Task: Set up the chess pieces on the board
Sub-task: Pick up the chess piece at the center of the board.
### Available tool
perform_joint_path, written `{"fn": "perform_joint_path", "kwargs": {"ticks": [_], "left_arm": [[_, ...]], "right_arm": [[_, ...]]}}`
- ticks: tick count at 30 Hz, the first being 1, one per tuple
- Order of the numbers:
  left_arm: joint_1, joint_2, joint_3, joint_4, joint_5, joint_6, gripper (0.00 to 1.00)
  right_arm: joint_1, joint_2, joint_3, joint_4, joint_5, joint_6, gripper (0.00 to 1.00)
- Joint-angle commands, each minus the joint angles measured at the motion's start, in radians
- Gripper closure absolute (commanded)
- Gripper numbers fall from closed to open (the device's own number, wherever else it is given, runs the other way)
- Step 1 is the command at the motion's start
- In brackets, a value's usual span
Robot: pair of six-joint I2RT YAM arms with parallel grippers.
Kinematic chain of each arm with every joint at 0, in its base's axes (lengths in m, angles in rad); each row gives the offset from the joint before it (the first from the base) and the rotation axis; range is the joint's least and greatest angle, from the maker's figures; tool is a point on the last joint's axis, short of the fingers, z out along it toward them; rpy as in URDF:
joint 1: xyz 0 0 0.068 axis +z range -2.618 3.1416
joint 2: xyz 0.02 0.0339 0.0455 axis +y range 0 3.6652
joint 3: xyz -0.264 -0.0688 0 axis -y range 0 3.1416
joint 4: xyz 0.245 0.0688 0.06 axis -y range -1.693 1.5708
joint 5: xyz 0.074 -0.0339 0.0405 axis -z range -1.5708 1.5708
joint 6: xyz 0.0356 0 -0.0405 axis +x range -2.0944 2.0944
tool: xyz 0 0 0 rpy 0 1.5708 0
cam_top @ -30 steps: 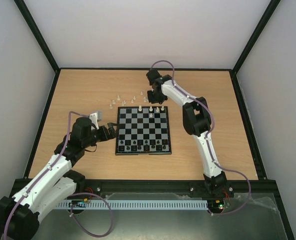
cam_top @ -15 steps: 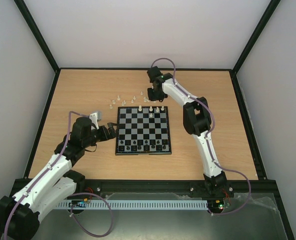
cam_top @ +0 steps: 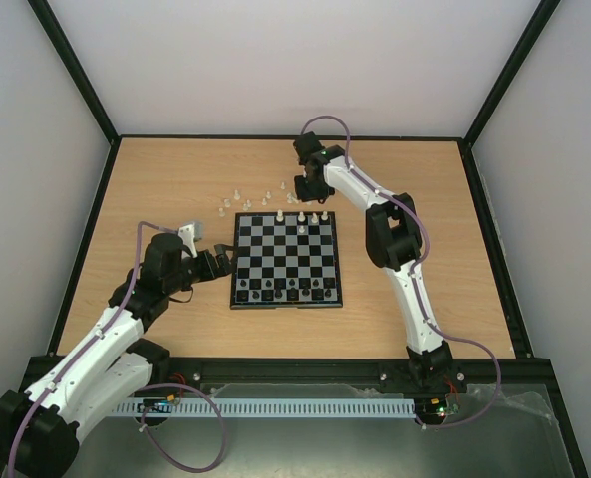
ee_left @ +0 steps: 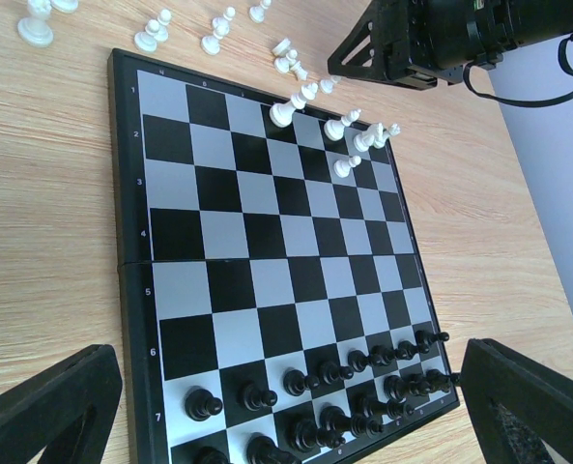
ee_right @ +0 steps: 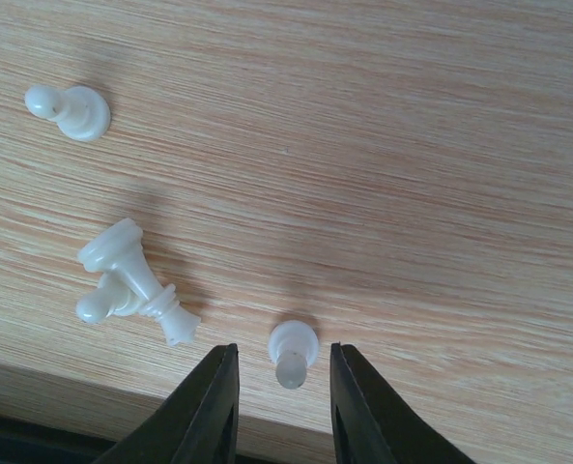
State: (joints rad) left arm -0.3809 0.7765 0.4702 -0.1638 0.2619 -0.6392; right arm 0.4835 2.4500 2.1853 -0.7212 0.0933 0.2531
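From above, the right gripper [cam_top: 300, 187] has edged off the far rim of the board [cam_top: 285, 254] and now hangs over the loose white pieces [cam_top: 243, 199] lying on the table [cam_top: 425, 199] toward its far edge. The squares hold what they held before: black pieces [cam_top: 290, 291] in the two near rows, and a few placed white pieces [cam_top: 313, 217] at the far right. Nothing has been added, so this looks like the start of a new pick-up. The left gripper [cam_top: 220, 264] has stayed by the board's left side. Its wrist view shows its fingers [ee_left: 44, 406] spread wide and empty, and it shows the ranks more sharply than the overhead does, with the white men bunched in one far corner. Only the right wrist view settles the grasp. The jaws stand slightly apart on either side of a white pawn [ee_right: 293, 353], with a gap on each side, so it is not yet pinched. Two tangled pieces [ee_right: 131, 285] lie nearby, clear of the jaws.
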Motion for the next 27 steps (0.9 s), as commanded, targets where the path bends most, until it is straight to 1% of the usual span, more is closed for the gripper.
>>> {"fn": "perform_joint_path", "kwargs": {"ticks": [1,7,10,13,17,23,27], "left_arm": [[0.007,-0.010,-0.002,0.015,-0.002,0.005,0.01],[0.007,-0.009,-0.001,0.015,-0.002,0.005,0.01],[0.007,-0.008,-0.002,0.015,-0.001,0.006,0.01],[0.007,-0.007,-0.001,0.015,-0.001,0.005,0.01],[0.007,-0.008,-0.001,0.017,-0.003,0.005,0.01],[0.007,-0.009,0.003,0.015,-0.003,0.006,0.01],[0.007,-0.008,0.018,0.011,-0.003,0.006,0.01]], "right_arm": [[-0.005,0.031,0.026,-0.054,-0.007,-0.005,0.75],[-0.005,0.046,0.030,-0.062,-0.009,-0.005,0.79],[-0.005,0.049,0.030,-0.061,-0.010,-0.006,0.83],[-0.005,0.044,0.030,-0.059,-0.007,-0.005,0.87],[-0.005,0.020,0.027,-0.043,0.010,-0.003,0.89],[-0.005,-0.075,0.015,-0.021,0.047,0.000,0.90],[-0.003,-0.191,-0.076,0.010,0.064,0.010,0.91]]}}
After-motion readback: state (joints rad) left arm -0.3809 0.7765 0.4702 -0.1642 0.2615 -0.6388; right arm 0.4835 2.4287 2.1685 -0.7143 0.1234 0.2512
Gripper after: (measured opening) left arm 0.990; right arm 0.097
